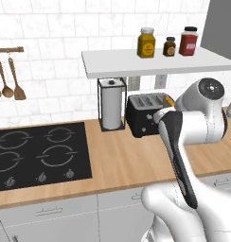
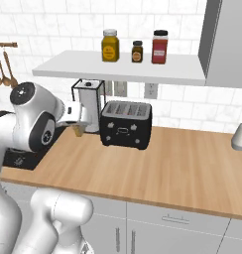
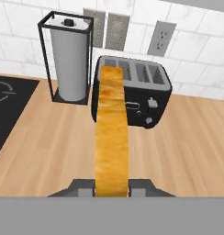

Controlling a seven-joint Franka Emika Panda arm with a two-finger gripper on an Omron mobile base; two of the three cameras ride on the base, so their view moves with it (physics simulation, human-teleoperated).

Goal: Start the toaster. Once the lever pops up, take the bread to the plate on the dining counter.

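Note:
The black toaster point(image 1: 144, 118) point(image 2: 126, 125) point(image 3: 150, 85) stands on the wood counter against the tiled wall, its slots looking empty. My gripper point(image 3: 112, 187) point(image 1: 165, 109) point(image 2: 79, 120) is shut on the bread point(image 3: 112, 137), a tan slice seen edge-on with its golden crust toward the camera. The slice hangs above the counter, in front of the toaster and apart from it. A small corner of the bread point(image 1: 168, 100) point(image 2: 78, 130) peeks out beside the hand. The plate and the dining counter are out of view.
A caged paper-towel roll point(image 1: 111, 104) point(image 2: 88, 105) point(image 3: 69, 59) stands just left of the toaster. The black stovetop point(image 1: 41, 153) point(image 3: 6, 108) lies farther left. A white shelf point(image 1: 155, 62) point(image 2: 123, 69) with three jars overhangs the toaster. Utensils point(image 1: 8, 80) hang on the wall.

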